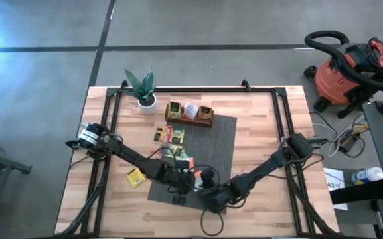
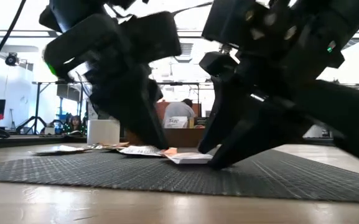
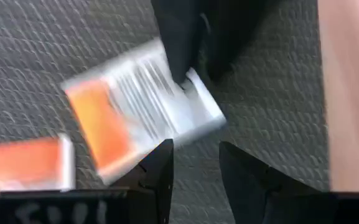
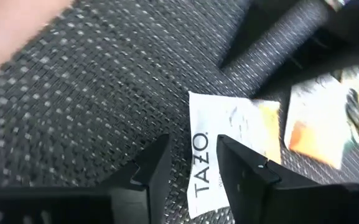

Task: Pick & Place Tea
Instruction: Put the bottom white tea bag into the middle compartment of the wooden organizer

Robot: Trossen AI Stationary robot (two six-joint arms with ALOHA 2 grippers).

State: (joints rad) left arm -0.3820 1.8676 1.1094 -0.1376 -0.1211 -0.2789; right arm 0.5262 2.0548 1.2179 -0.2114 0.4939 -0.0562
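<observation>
- My right end effector [image 4: 188,165] is low over the near part of the grey mat [image 1: 224,143], its two tips a little apart, with the edge of a white and orange tea sachet [image 4: 229,149] just ahead of the gap between them.
- My left end effector [image 3: 195,165] is close beside it, tips also spread, hovering at the same sachet [image 3: 142,102]; nothing is pinched by either.
- To do this well, I judge that one tip should slide under the lifted edge while the other comes down on top, then close gently, since the flat packet may skid on the weave.
- The two arms are nearly touching, so only one should grip.
- More sachets [image 1: 170,136] lie further back on the mat, and one yellow sachet [image 1: 135,177] sits on the bare wooden surface [image 1: 264,113].
- A wooden tray [image 1: 190,113] and a potted plant [image 1: 143,87] stand at the far edge.
- Beyond: grey floor, a red vacuum [image 1: 347,70], and a person [image 2: 180,113] seated behind.
</observation>
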